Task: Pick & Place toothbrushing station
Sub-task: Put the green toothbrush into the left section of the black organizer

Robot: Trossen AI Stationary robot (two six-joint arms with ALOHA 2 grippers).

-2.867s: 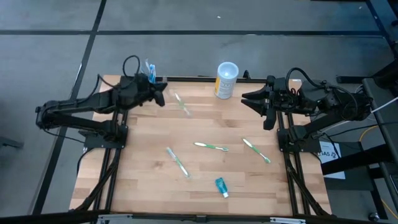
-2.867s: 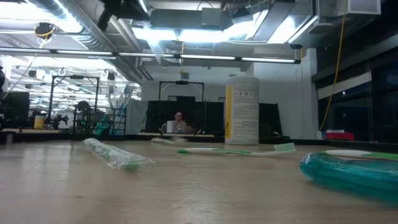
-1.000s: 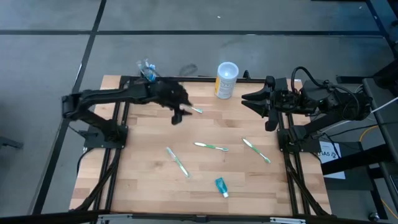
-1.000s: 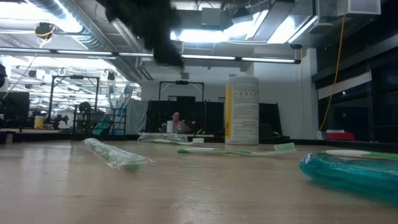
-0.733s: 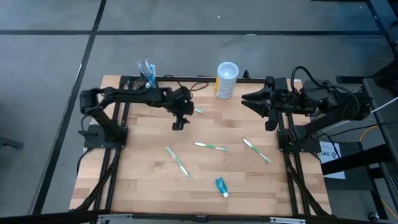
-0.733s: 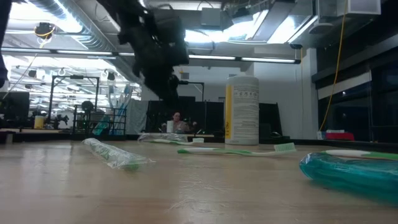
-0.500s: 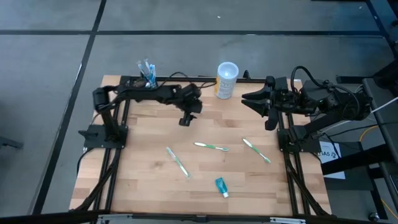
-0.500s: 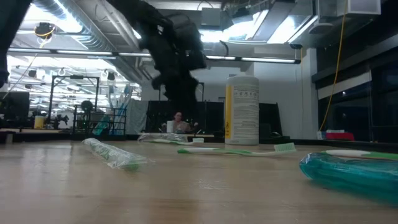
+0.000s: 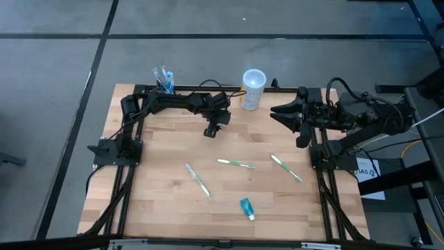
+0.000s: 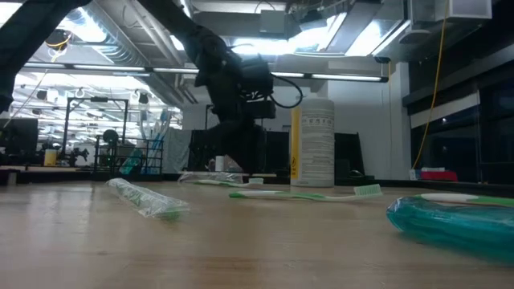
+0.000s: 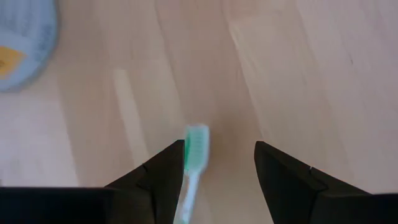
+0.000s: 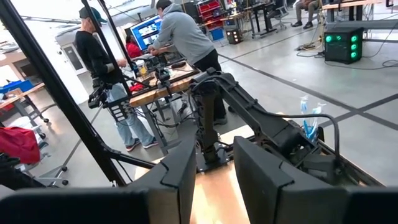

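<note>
The toothbrushing station (image 9: 164, 83), a small dark block with blue toothbrushes standing upright in it, sits at the table's far left corner; it also shows in the right wrist view (image 12: 309, 121). My left gripper (image 9: 211, 130) is open and points steeply down over the far middle of the table, left of the white-and-yellow cup (image 9: 252, 89). A green-headed toothbrush (image 11: 195, 152) lies on the wood between its fingers, close beside one of them. My right gripper (image 9: 286, 119) is open, held high and level at the table's right edge, with nothing in it.
Three more toothbrushes lie on the table, at the middle (image 9: 236, 164), the near left (image 9: 198, 180) and the right (image 9: 286, 168). A teal tube (image 9: 247, 208) lies near the front edge. People stand at benches (image 12: 180, 43) beyond the table.
My left gripper has swung from near the station toward the table's right edge and the cup. It has sunk toward the table and rolled. It now stands over the toothbrush at the far middle.
</note>
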